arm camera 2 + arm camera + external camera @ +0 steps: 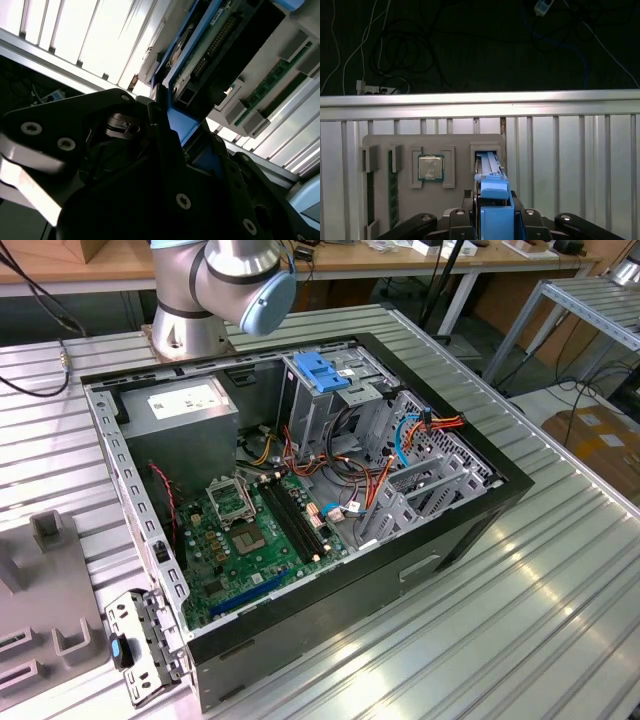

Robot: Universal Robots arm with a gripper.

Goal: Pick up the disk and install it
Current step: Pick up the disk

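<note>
While between the jaws, the disk (494,194) — long axis toward the tray (455,142).

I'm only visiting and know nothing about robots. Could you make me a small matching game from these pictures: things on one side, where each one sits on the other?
Things:
1. the disk
2. processor chip
3. green circuit board
4. blue handle

Places:
A. on top of the tall metal cage
B. in a recess of the grey tray
C. between the fingers of the tool
D. flat on the floor of the computer case

Pairs: 1-C, 2-B, 3-D, 4-A.
</note>
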